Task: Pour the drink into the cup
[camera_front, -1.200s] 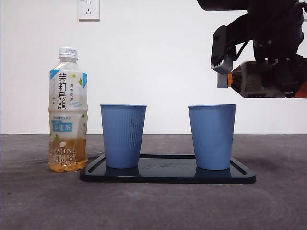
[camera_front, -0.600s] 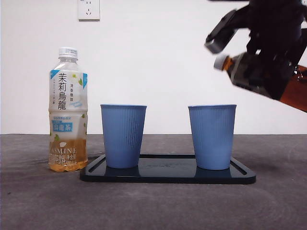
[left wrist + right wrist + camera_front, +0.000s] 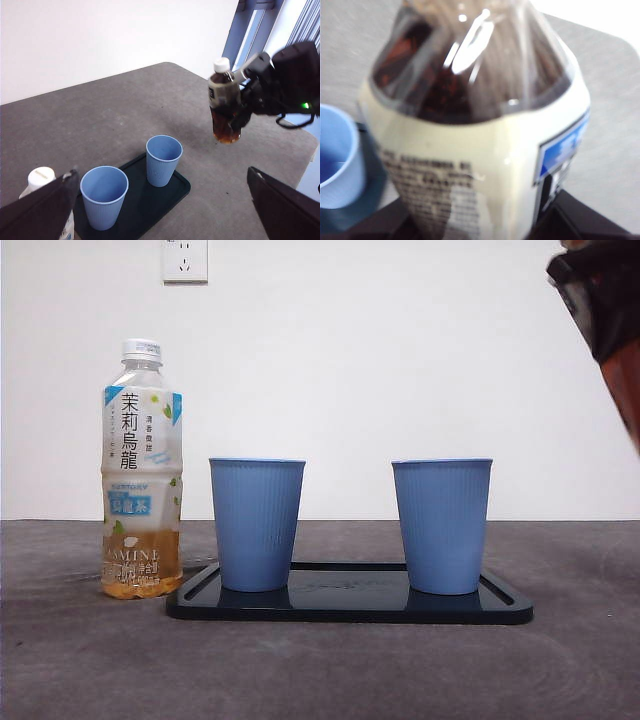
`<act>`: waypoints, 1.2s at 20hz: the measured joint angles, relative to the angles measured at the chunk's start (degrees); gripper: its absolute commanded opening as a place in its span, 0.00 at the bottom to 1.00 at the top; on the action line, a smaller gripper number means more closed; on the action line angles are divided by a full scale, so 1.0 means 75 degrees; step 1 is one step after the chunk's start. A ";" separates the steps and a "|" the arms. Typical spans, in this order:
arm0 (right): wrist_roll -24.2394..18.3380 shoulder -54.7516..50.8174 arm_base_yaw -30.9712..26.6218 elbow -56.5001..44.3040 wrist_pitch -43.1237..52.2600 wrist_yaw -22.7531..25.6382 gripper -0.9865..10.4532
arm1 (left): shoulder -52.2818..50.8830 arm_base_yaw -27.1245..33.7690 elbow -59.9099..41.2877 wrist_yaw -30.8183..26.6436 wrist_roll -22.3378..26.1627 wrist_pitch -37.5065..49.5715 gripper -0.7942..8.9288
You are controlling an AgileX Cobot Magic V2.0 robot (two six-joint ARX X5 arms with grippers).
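Two blue cups stand on a dark tray [image 3: 350,606], one on the left [image 3: 257,523] and one on the right [image 3: 441,525]. My right gripper [image 3: 260,85] is shut on a dark tea bottle [image 3: 223,102] with a white cap. It holds the bottle upright in the air, beside the right cup [image 3: 163,160] and off the tray. The bottle [image 3: 480,125] fills the right wrist view. In the front view only its edge [image 3: 625,390] shows at the top right corner. My left gripper [image 3: 162,212] is open and empty, high above the tray.
A jasmine tea bottle [image 3: 141,470] with a white cap stands on the table left of the tray, next to the left cup [image 3: 104,196]. A white wall lies behind. The table's rounded edge [image 3: 300,165] runs beyond the held bottle.
The right gripper has swung the dark bottle from lying sideways above the right cup to upright. It has moved right, almost out of the front view. Cups and jasmine bottle have not moved.
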 measured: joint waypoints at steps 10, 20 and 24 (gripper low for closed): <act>0.0481 0.0233 -0.0405 -0.2917 0.5027 -0.1212 0.25 | -0.0152 0.0000 0.0000 0.0000 -0.0143 0.0000 0.66; 0.0405 0.2104 -0.1204 -0.2984 0.6895 -0.2186 0.25 | -0.0291 0.0000 0.0000 0.0000 -0.0280 0.0047 0.66; 0.0210 0.2433 -0.1241 -0.2984 0.7251 -0.2323 0.25 | -0.0291 0.0000 0.0000 0.0000 -0.0344 0.0149 0.66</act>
